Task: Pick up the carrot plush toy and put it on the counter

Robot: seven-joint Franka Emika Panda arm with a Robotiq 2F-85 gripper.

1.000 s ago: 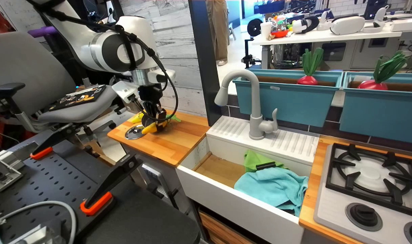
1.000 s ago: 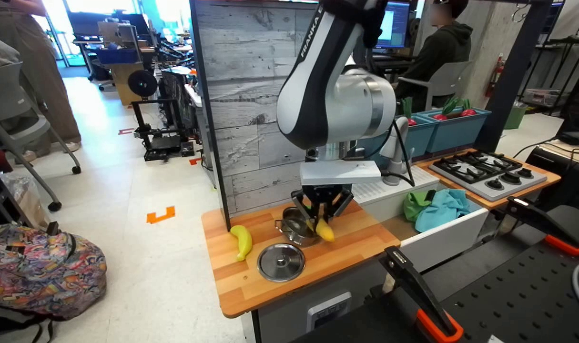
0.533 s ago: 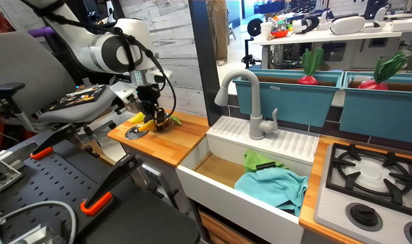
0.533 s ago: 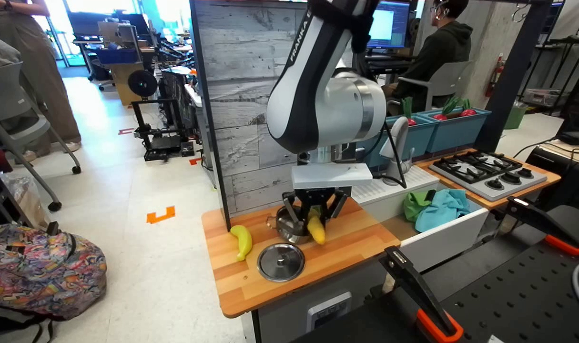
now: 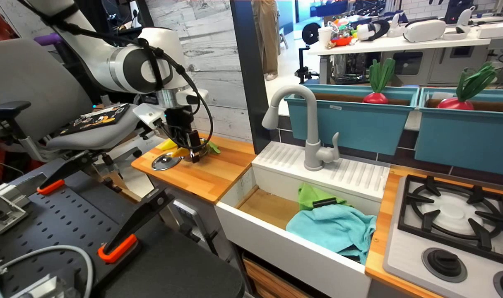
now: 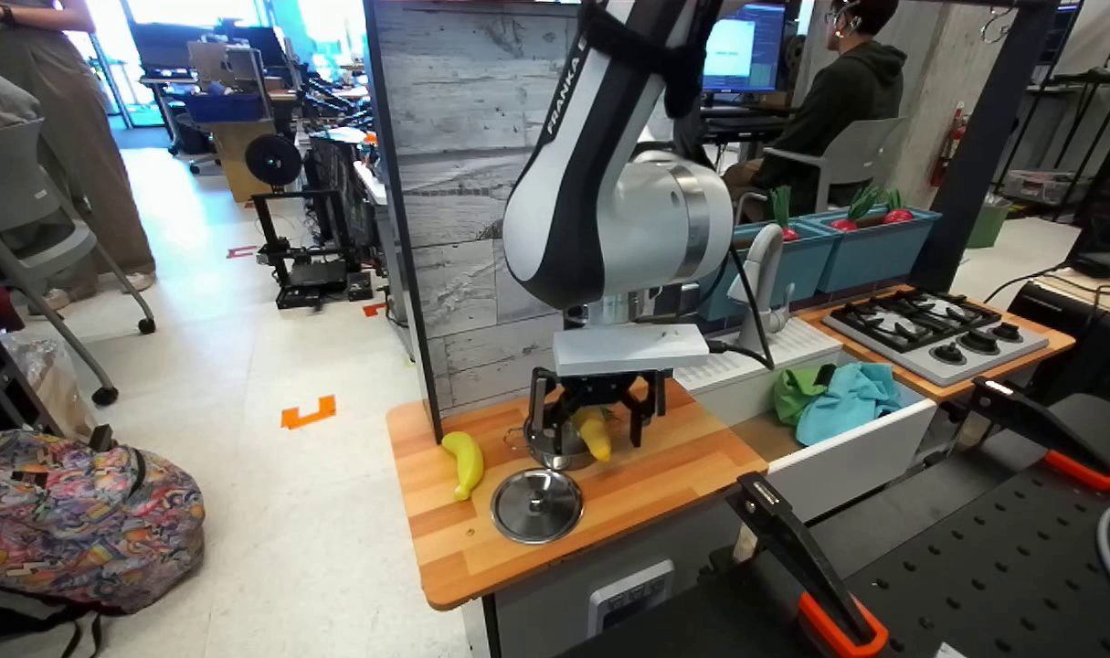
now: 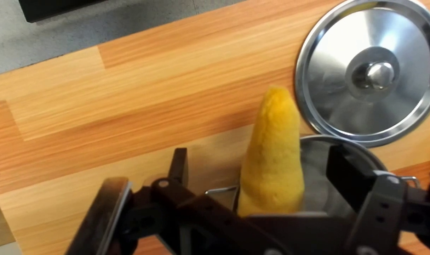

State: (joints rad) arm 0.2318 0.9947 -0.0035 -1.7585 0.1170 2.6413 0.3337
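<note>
The carrot plush toy [image 7: 273, 159] shows yellow-orange in the wrist view, its narrow tip pointing away from the palm. My gripper [image 7: 259, 157] stands open astride it, with a gap on each side. Between the same spread fingers, the carrot's tip [image 6: 598, 440] juts past a steel pot [image 6: 559, 460]. Its green tuft [image 5: 213, 147] pokes out behind the gripper in an exterior view. Carrot and pot overlap; whether the toy rests on the rim or beside it I cannot tell. Under everything lies the wooden counter [image 7: 147, 106].
A steel lid [image 7: 370, 102] lies flat against the pot's side. The yellow banana toy [image 6: 464, 464] is near the counter's outer edge. A plank wall [image 6: 481, 338] rises behind, and the white sink [image 5: 292, 256] with cloths adjoins the counter.
The jaws, shut on the carrot a second ago, have spread apart and let go of it. Arm, carrot and pot have shifted slightly toward the banana side.
</note>
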